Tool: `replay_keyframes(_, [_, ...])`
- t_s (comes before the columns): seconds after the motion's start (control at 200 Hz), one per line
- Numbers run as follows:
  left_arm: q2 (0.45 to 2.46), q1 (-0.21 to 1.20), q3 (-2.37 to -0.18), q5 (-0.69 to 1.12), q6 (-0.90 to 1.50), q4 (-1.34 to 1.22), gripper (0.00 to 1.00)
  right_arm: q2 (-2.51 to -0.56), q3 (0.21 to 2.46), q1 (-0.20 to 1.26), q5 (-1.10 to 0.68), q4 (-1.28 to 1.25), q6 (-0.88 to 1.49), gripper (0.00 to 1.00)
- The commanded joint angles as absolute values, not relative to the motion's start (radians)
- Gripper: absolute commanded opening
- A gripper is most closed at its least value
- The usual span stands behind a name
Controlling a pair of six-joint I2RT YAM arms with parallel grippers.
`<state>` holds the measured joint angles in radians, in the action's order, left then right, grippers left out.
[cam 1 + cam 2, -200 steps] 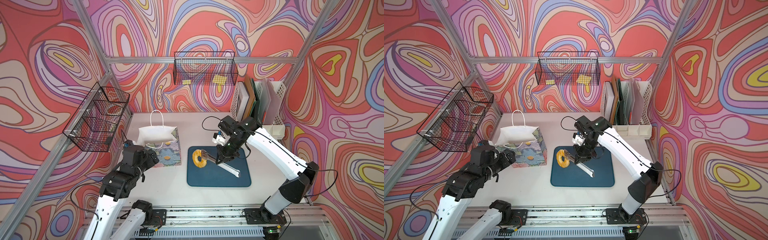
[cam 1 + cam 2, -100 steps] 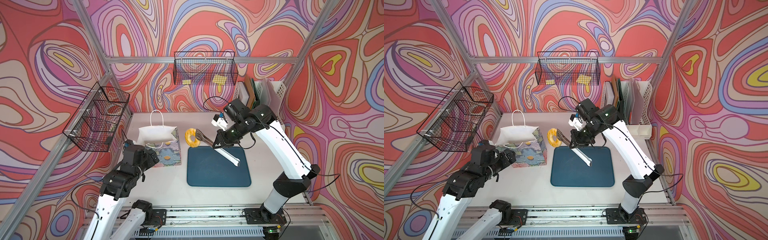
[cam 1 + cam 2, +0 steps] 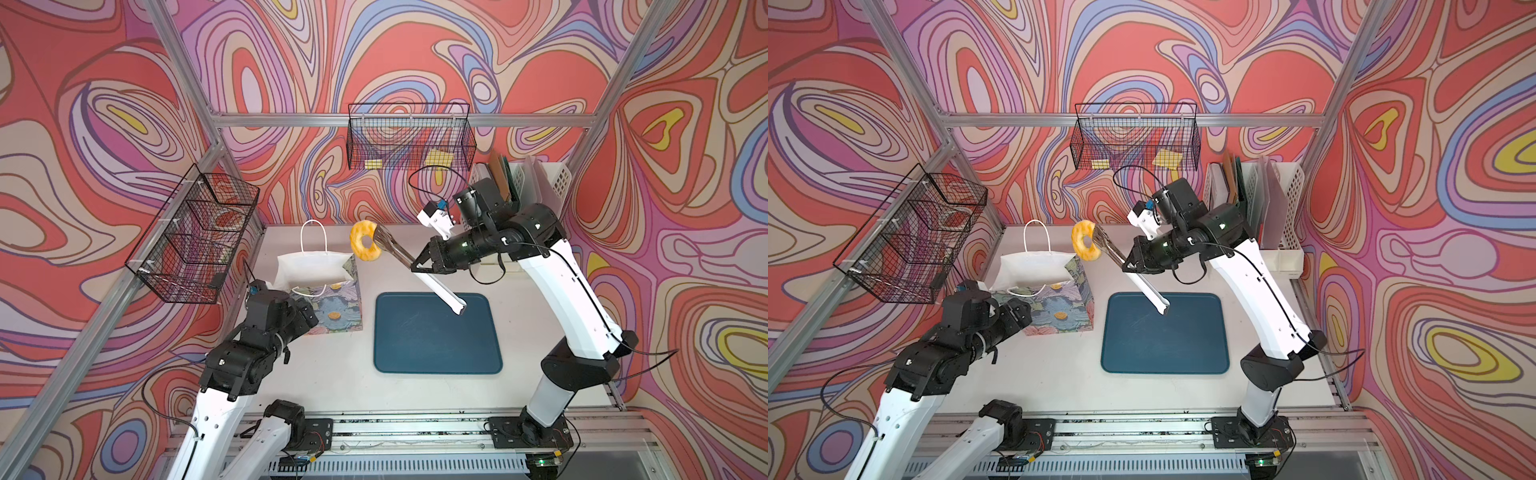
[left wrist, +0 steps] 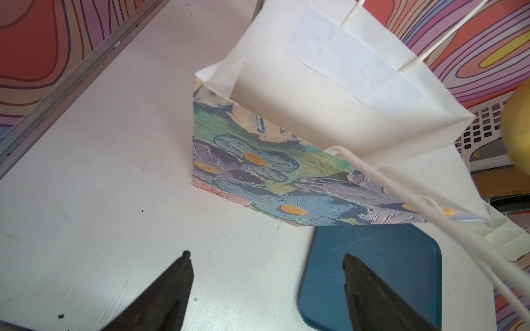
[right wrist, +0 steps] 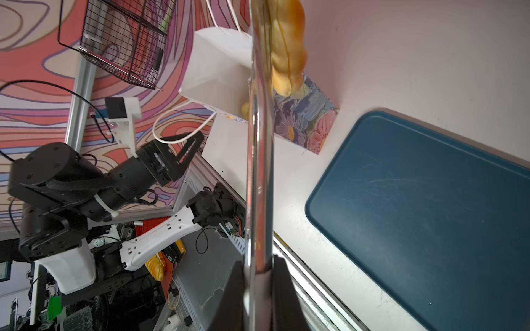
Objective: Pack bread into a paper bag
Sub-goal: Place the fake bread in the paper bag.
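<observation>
Black fingers of the left gripper (image 4: 266, 256) are standing wide apart and holding nothing, hovering high over the table just in front of the paper bag (image 3: 340, 299), which is standing upright with its white mouth gaping. To its right, a ring doughnut (image 3: 368, 255) is hanging in the air, just above and beside the bag's right edge, pinched at its rim by metal tongs (image 3: 395, 251). The right gripper (image 3: 417, 268) is clenching those tongs at mid-length. The doughnut is looking light and soft, likely to squash under a hard pinch and to swing or slip, so pinching across one side of the ring seems sensible. Compared with a second ago, it is hanging far higher and further left, no longer over the blue tray (image 3: 436, 345), while the left arm is keeping its place.
</observation>
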<state>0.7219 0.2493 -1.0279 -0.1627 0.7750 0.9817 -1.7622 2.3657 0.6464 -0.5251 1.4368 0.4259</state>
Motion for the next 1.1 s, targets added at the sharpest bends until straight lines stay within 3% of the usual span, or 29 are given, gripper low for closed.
replay_keyframes(0.0, [0.727, 0.25, -1.044, -0.164, 0.769, 0.998, 0.87, -1.759, 2.376, 0.645, -0.594, 1.268, 0.461, 0.08])
replay_keyframes(0.416, [0.727, 0.252, -1.045, -0.167, 0.767, 1.002, 0.87, -1.84, 2.461, 0.757, -0.589, 1.253, 0.434, 0.09])
replay_keyframes(1.092, [0.729, 0.251, -1.043, -0.173, 0.762, 1.008, 0.87, -1.855, 2.238, 0.813, -0.61, 1.131, 0.428, 0.09])
